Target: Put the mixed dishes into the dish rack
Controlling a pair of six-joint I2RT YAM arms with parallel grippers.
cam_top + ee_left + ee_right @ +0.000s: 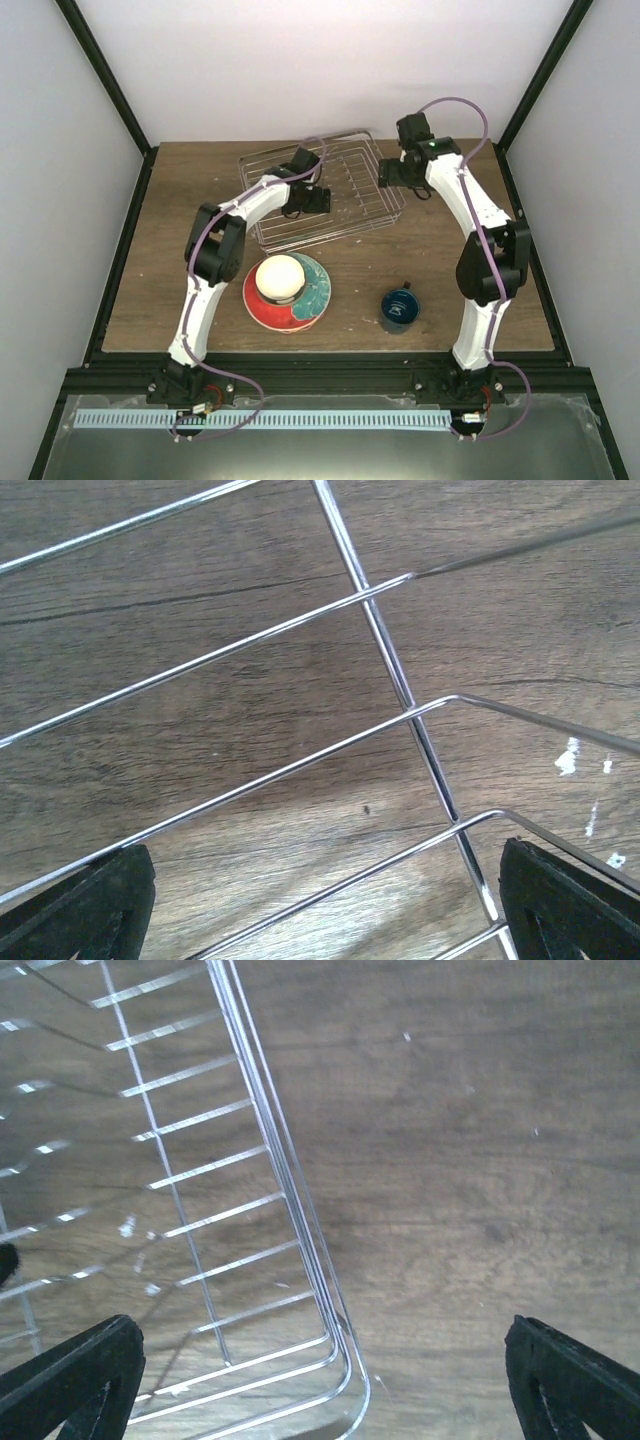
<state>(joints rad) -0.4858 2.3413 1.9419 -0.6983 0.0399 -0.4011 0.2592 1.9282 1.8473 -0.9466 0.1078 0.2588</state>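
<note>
The left gripper over the rack and the right gripper at its right corner both have fingers spread, empty, probably to square it for loading. In front of the rack, a bowl sits on a plate beside a mug, on a brown wooden table inside plain white walls

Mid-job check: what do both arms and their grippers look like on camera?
The left arm and right arm have white links with black joints and black bases. A thin purple cable loops along each arm. The left gripper and right gripper are black, with dark, wedge-shaped fingers.
</note>
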